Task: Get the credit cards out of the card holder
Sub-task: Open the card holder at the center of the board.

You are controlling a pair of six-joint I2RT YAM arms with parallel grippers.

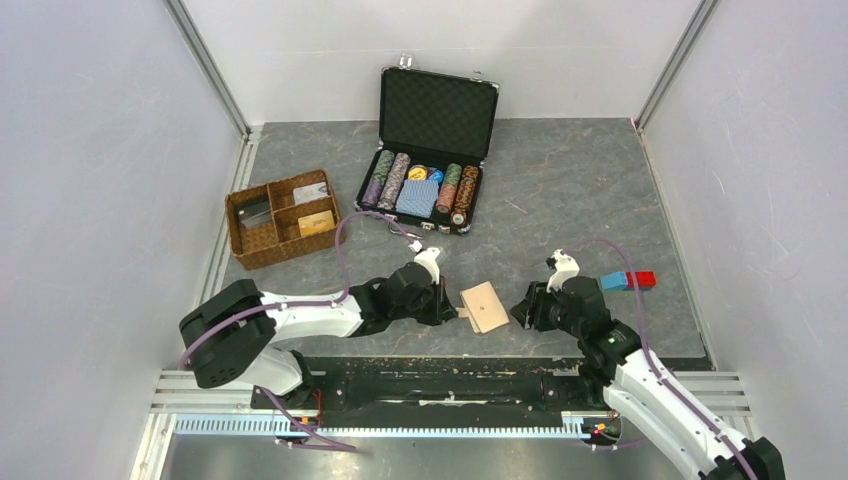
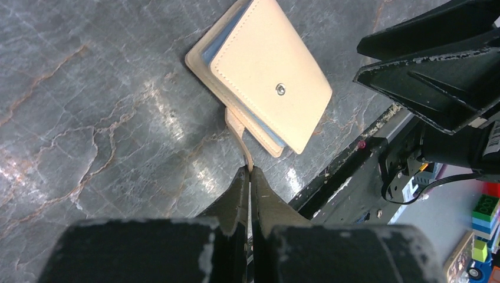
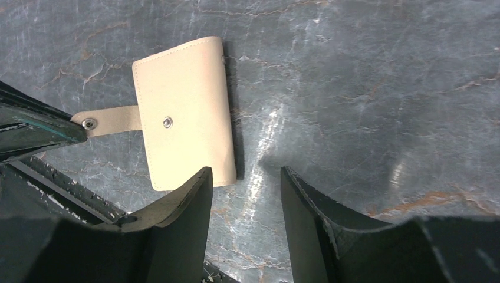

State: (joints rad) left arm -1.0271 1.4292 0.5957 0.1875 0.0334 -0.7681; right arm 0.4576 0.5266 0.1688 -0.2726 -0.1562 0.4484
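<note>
The tan card holder (image 1: 485, 306) lies shut and flat on the grey table near its front edge, between my two grippers. My left gripper (image 2: 250, 173) is shut on its strap tab (image 2: 238, 131), which is unsnapped and stretched out from the wallet (image 2: 268, 71). Pale blue-grey inner pockets show at its edge. No credit cards show in it. My right gripper (image 3: 244, 177) is open and empty, just off the wallet's (image 3: 186, 112) right edge, one finger over its corner.
A brown wicker tray (image 1: 247, 251) at the back left holds a few flat cards. An open black case (image 1: 437, 110) with poker chips and a blue deck stands at the back. Red and blue blocks (image 1: 630, 280) lie to the right. The table's front edge is close.
</note>
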